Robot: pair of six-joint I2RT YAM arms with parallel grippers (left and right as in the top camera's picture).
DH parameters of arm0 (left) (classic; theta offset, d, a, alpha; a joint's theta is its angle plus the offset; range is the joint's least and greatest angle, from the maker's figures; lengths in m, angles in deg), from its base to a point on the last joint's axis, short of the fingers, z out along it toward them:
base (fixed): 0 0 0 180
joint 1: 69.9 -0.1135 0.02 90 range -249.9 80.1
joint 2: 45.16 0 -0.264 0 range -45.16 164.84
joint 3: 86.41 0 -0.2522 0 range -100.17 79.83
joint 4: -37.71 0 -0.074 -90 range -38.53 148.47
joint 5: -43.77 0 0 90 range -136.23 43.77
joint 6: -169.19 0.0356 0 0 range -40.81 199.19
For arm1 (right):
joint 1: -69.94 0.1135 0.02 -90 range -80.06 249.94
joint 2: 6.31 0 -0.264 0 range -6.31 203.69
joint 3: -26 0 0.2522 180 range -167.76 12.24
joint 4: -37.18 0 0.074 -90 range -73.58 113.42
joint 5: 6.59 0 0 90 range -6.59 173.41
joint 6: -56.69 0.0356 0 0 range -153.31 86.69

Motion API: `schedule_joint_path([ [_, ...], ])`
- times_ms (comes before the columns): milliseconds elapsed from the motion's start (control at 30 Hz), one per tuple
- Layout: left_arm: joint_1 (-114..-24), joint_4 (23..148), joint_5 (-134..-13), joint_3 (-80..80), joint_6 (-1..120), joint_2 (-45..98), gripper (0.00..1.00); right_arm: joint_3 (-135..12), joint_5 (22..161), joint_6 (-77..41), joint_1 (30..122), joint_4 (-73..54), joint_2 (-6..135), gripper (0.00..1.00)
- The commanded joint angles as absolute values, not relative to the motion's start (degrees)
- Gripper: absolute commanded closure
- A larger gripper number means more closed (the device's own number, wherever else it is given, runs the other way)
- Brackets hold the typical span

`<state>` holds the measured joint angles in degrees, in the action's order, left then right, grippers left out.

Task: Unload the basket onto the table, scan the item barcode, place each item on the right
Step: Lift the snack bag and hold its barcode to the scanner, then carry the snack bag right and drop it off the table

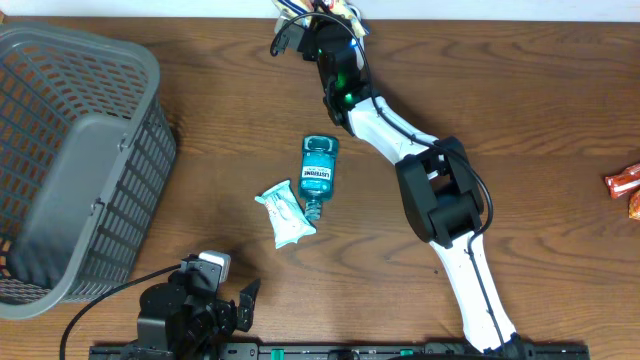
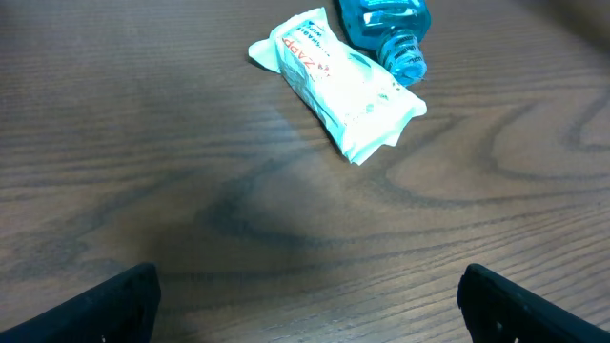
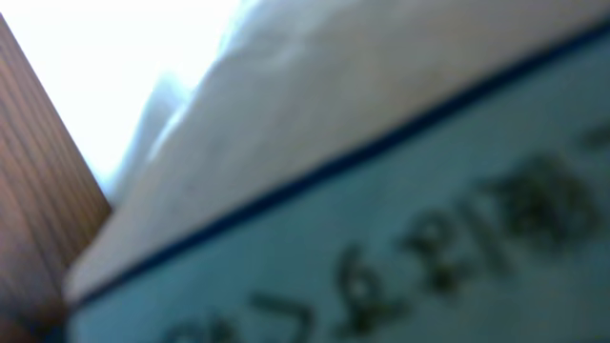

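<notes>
Currently: my right claw (image 1: 315,18) clenched at far edge, left claw (image 2: 307,303) released. A white-and-teal printed packet (image 3: 381,191) crowds the lens; risk: barcode blurs, scan fails.

Blurred printed surface (image 3: 381,219) fills right wrist view (lettering unreadable).

I see my right arm (image 1: 385,125) white-shelled with black joints, a green light (image 1: 343,97); left arm (image 1: 185,308) black, with black cable (image 1: 100,300)

I had overhead looking straight down on the table (image 1: 520,110). Left wrist sat low at the near edge, sharing the packet (image 2: 343,81) and bottle (image 2: 386,24) with overhead. Right wrist faced blurred print (image 3: 429,257), very close.
</notes>
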<state>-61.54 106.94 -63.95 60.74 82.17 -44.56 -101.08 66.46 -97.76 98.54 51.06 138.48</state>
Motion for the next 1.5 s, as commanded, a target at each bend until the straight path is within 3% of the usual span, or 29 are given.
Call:
schedule_joint_path([
  [0,-61.49,107.63,-64.21,60.65,82.08,-44.83,0.01,-103.31,65.89,-99.7,97.62,51.78,138.74,0.99],
  [233,-61.52,107.63,-64.21,60.65,82.08,-44.83,0.01,-103.31,58.68,-102.85,95.81,51.45,138.0,0.99],
  [367,-61.49,107.63,-64.21,60.65,82.08,-44.83,0.01,-103.24,54.85,-98.98,93.62,37.75,133.17,0.99],
  [633,-61.52,107.63,-64.23,60.65,82.08,-44.83,0.0,-103.24,43.94,-78.11,81.16,13.47,123.25,0.99],
  [833,-61.52,107.63,-64.21,60.65,82.08,-44.83,0.01,-102.76,43.44,-58.22,64.35,-5.7,123.09,0.99],
  [1067,-61.52,107.63,-64.21,60.65,82.08,-44.83,0.01,-102.28,43.46,-42.7,45.71,-15.78,124.58,0.99],
  [1233,-61.52,107.63,-64.21,60.65,82.08,-44.83,0.01,-102.28,43.46,-34.48,41.21,-18.25,124.54,0.98],
  [1433,-61.49,107.63,-64.21,60.65,82.08,-44.83,0.01,-102.3,43.7,-34.16,41.93,-17.57,124.43,0.73],
  [1467,-61.49,107.63,-64.21,60.65,82.08,-44.83,0.01,-102.3,43.68,-34.18,42.78,-17.72,124.27,0.49],
])
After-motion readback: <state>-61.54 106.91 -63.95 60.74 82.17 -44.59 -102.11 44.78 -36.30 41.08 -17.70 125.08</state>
